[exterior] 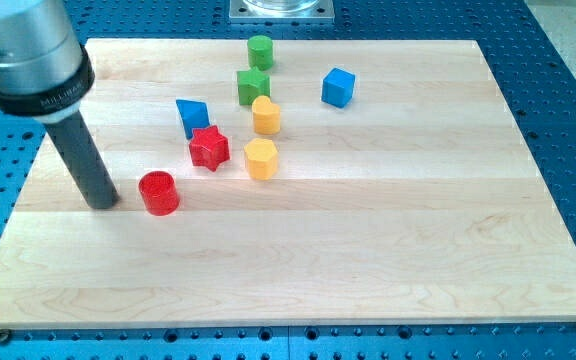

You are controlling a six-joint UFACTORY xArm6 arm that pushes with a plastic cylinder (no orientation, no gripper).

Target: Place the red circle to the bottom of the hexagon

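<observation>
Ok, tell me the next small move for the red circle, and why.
Probably push toward the view's right. My tip sits just left of the red circle, while the yellow hexagon lies to the right and higher, with bare board below it. A rightward shove should carry the circle under it.

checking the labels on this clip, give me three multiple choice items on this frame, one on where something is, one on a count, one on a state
1. Where is my tip relative to the red circle?
A. at the view's left of it
B. at the view's right of it
C. resting on top of it

2. How many yellow blocks are on the board?
A. one
B. two
C. four

3. Is the red circle below the yellow hexagon?
A. yes, directly below
B. no, off to the view's left
C. it is stacked on it

Answers: 1 A, the rod stands left of the circle. 2 B, heart and hexagon. 3 B, circle sits lower left.
</observation>
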